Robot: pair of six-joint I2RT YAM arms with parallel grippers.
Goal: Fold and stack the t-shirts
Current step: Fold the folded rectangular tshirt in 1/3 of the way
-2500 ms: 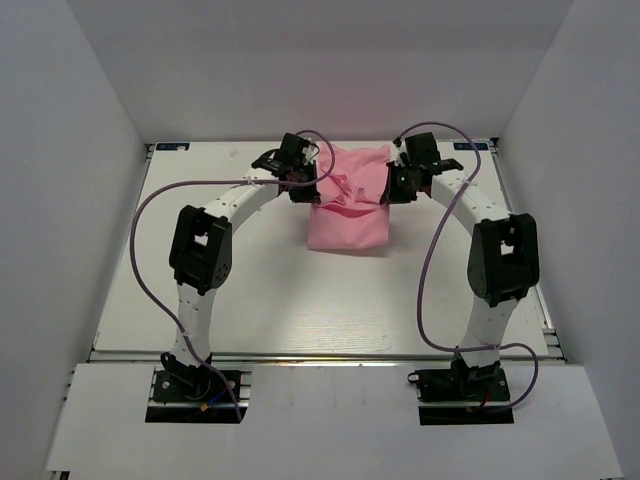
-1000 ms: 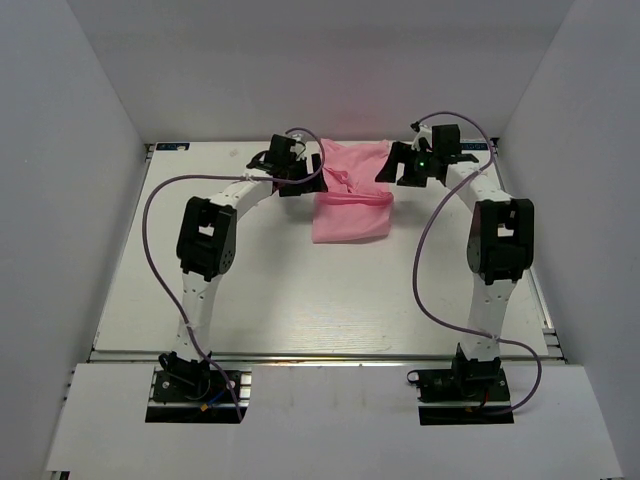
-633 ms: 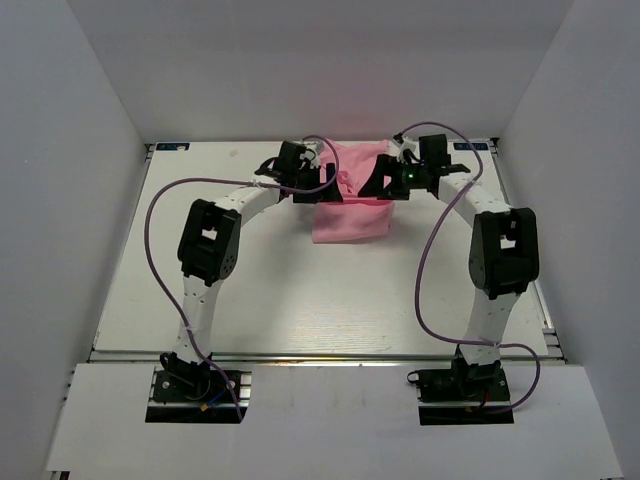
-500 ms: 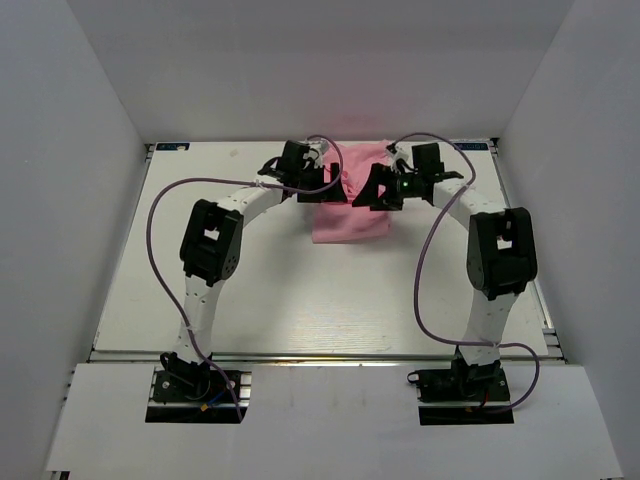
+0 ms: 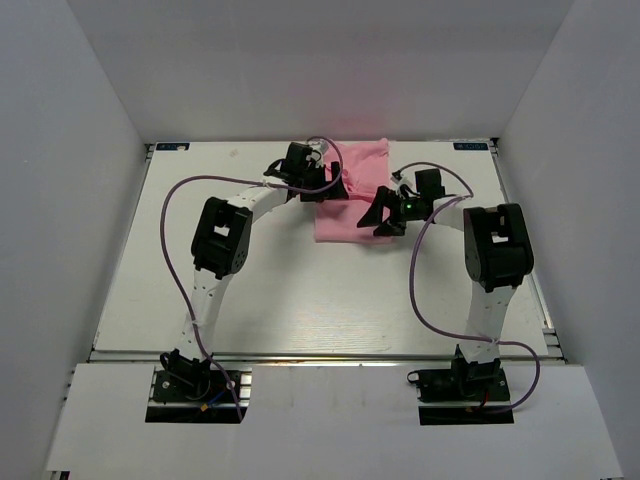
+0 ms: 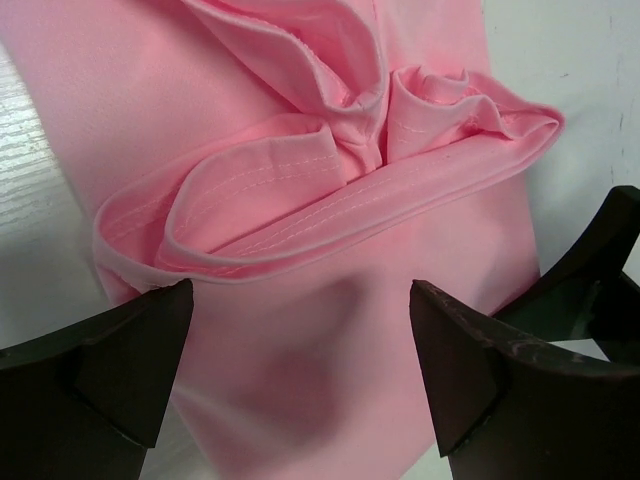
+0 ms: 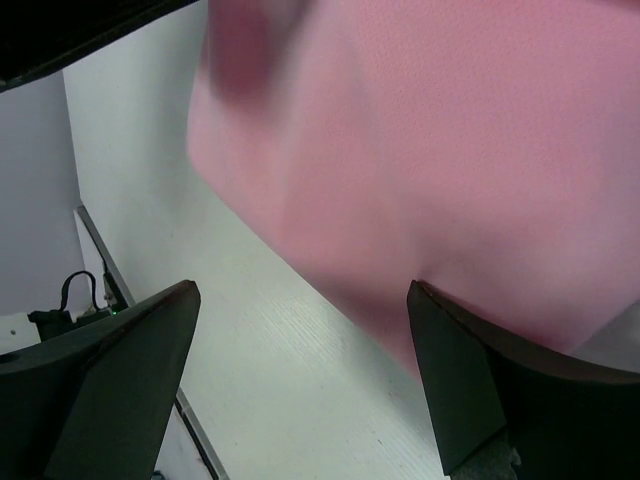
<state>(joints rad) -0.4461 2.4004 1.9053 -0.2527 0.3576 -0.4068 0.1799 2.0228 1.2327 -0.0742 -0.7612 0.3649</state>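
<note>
The light pink t-shirt [image 5: 345, 222] lies folded at the far middle of the white table [image 5: 270, 280]. In the left wrist view its bunched hem and sleeve folds [image 6: 340, 190] cross the flat fabric. My left gripper [image 5: 325, 186] hovers open over the shirt's left side, and fabric lies below its spread fingers [image 6: 300, 370]. My right gripper [image 5: 385, 214] stands open at the shirt's near right corner. In the right wrist view it [image 7: 305, 385] straddles the shirt's edge [image 7: 420, 200], with its right fingertip [image 7: 480, 380] against the fabric. Nothing is gripped.
White enclosure walls [image 5: 90, 150] close in the table on the left, right and back. Purple cables [image 5: 165, 240] loop beside each arm. The table's metal edge rail and a black cable [image 7: 80, 300] show in the right wrist view. The right gripper's finger [image 6: 600, 270] appears in the left wrist view.
Both grippers have come in from the shirt's left and right sides. The right one dropped toward the near right corner, the left one shifted right over the shirt. The shirt lies flatter.
</note>
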